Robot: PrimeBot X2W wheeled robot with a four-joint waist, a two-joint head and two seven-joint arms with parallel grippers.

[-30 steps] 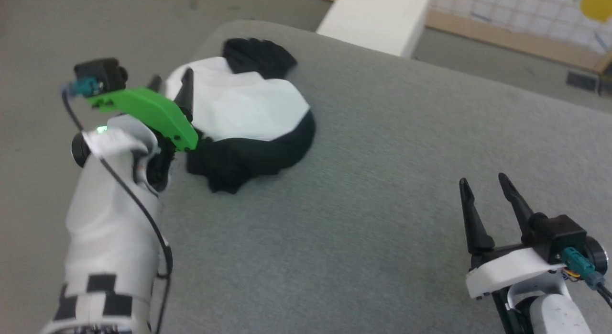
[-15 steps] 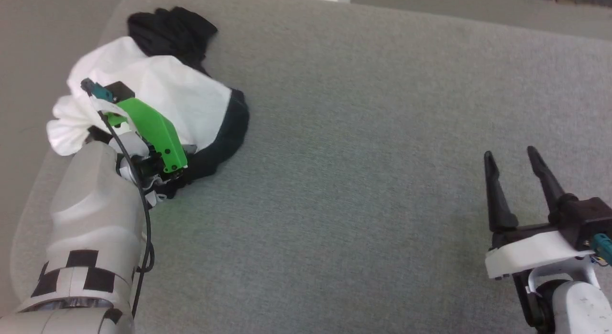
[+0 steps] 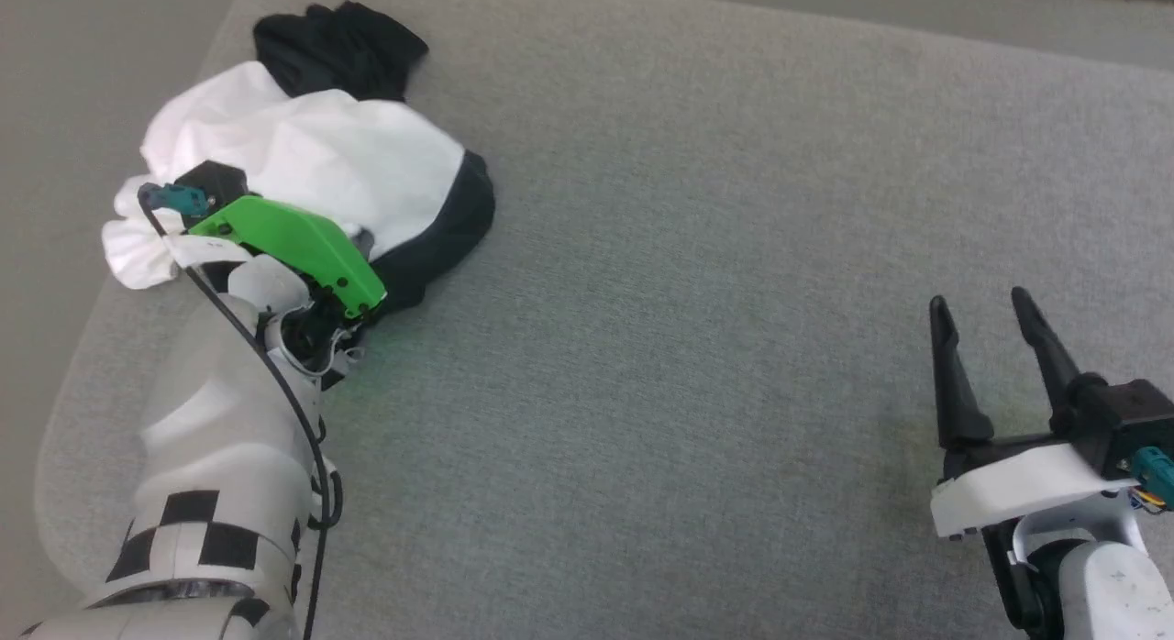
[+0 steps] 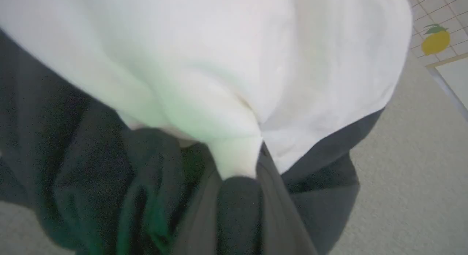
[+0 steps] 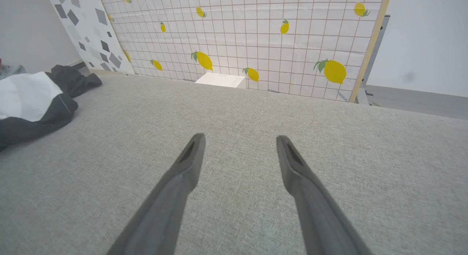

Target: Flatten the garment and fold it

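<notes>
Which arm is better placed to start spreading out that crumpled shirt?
Left: the left pincer pinches the crumpled white-and-black cloth shirt; the right pincer stands open over the grey fabric surface, apart from it.

garment (image 3: 348, 163) white with black borders; surface (image 3: 697, 255) plain grey
wrist cover (image 3: 293, 246) bright green; forearm band (image 3: 197, 539) black-and-white checks; wall panel (image 5: 256, 35) white, thin brown grid, yellow lemons with green leaves.

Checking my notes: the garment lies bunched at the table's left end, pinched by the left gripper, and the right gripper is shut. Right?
No: the right gripper is open, jaws apart, per the right wrist view. The left gripper does pinch the garment.
</notes>
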